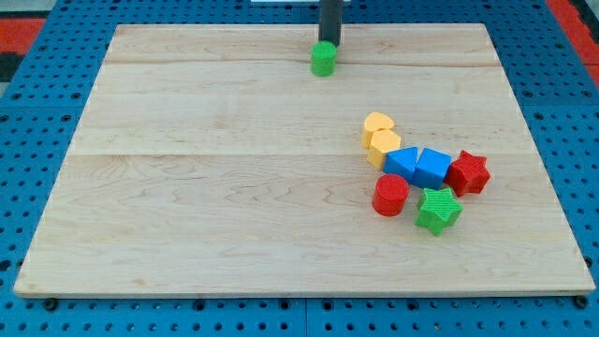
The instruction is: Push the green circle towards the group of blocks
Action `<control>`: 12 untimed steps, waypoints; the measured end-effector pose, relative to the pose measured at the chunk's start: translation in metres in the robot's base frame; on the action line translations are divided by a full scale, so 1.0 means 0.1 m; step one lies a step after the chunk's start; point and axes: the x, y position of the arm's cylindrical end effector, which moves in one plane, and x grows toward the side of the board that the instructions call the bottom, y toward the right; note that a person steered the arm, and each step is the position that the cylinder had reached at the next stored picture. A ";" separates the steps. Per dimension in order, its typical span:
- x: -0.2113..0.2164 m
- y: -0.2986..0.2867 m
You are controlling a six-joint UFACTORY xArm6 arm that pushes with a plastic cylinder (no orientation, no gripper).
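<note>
A big wooden board (234, 187) fills most of the view. It is pale and made of long planks. Under it is a blue table with rows of little holes (28, 168).

A dark rod (330, 19) comes down from the view's top. I have no fingers to open or close, only this rod. My tip (329, 43) is right at the top side of the green circle (323, 60), and it looks like it touches it, but I cannot tell for sure.

The green circle is near the view's top edge of the board, a bit right of the middle. It stands alone, well apart from the other blocks.

The group of blocks sits lower down, on the view's right side. There are two blue blocks. The blue cube (433, 168) is just beside the other blue block (402, 163), and they touch. The red star (470, 173) touches the blue cube on the view's right. The green star (438, 210) is just below the blue cube. The red circle (390, 196) is just left of the green star. Two yellow blocks are at the top left of the group. The yellow block (384, 147) touches the blue block, and the yellow heart (378, 124) is right above it.
</note>
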 end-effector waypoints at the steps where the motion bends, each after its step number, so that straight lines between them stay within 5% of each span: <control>1: 0.36 -0.04; 3: 1.07 0.09; 5: 0.60 -0.46; 7: 1.46 -0.50; 8: 1.09 -0.84; 9: 0.75 -0.69; 10: 1.08 0.01; 12: 1.49 0.23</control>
